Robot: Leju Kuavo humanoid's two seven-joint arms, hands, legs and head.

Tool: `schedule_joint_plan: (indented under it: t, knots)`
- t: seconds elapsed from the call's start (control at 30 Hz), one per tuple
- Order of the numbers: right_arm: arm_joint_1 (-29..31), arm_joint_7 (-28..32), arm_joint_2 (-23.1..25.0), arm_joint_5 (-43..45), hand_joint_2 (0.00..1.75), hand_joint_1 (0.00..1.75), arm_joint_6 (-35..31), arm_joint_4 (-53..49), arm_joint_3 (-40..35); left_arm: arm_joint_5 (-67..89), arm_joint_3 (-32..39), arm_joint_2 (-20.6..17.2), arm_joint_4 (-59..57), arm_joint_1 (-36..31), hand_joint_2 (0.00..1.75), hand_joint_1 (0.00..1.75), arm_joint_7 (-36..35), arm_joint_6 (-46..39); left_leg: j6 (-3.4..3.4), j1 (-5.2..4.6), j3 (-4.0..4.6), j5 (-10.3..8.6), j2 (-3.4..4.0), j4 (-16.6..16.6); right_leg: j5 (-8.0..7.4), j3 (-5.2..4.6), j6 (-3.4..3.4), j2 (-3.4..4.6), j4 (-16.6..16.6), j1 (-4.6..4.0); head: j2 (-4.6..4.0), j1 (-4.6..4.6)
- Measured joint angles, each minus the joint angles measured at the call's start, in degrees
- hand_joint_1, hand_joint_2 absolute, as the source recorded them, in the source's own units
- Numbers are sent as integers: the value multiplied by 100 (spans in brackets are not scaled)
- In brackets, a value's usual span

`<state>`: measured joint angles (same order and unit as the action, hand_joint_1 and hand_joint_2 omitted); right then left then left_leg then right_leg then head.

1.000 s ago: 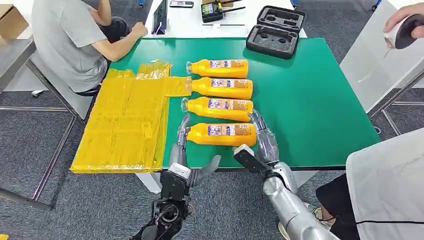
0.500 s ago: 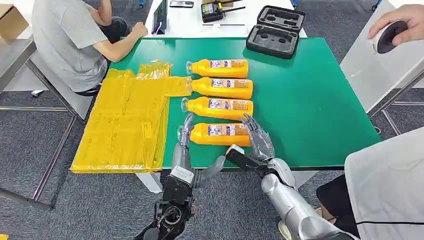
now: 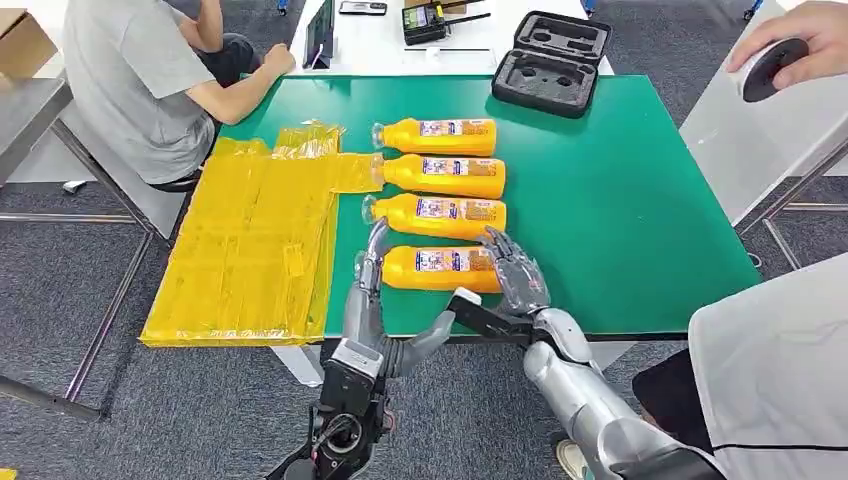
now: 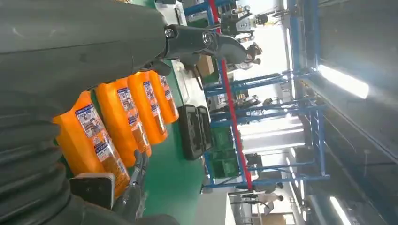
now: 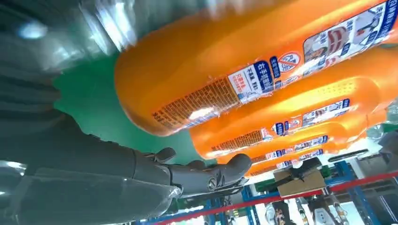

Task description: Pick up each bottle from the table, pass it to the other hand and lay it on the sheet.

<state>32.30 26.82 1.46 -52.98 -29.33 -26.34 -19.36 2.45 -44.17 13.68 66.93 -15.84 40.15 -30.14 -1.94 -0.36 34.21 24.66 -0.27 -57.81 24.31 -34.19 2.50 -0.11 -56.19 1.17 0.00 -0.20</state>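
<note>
Four orange bottles lie on their sides in a row on the green table [image 3: 620,200], caps toward the yellow sheet [image 3: 255,240], none on it yet, so by the look of it no bottle is delivered and all four are left. Landmark is the nearest bottle [image 3: 440,269], closest to the table's front edge. Second bottle [image 3: 440,216] lies just behind it, third bottle [image 3: 445,175] behind that with its cap at the sheet's edge, fourth bottle [image 3: 438,136] farthest back. The yellow sheet lies to the cap side of the nearest bottle, flat, hanging slightly over the table's front edge. Right hand [image 3: 510,275] sits at the base end of the nearest bottle, fingers curved over its top and far side, thumb at the near side; the hand is open, not gripping, and the bottle looks to be resting on the table. Left hand [image 3: 375,300] is at the cap end of the same bottle, fingers spread and pointing up past the neck, thumb out toward the bottle, holding nothing. Step in hand, as a judgement: first pick-up, handover and placing not yet done. Black foam case [image 3: 552,60] sits at the far table edge, well beyond the fourth bottle. A seated person [image 3: 140,80] is at the far side of the sheet.
</note>
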Motion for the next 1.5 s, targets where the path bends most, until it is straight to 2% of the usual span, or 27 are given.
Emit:
schedule_joint_plan:
  t: [0.47,0.67,1.5]
  knots:
    - [265,-208,-7,-284,175,0,114,171,-105,-48,2,-35,127,132,175,0,0,-81,0,0,0,0,-1,0,0,0,0,0,0,0,0,0]
    - [389,-647,-70,-778,175,0,50,262,-232,-4,2,-35,142,172,175,0,0,-57,0,0,1,0,-1,0,0,0,0,0,0,1,0,2]
    - [513,-828,-85,-874,175,0,470,533,-289,61,2,-50,144,237,175,0,0,-57,0,-1,1,0,-1,0,0,0,0,0,0,1,0,0]
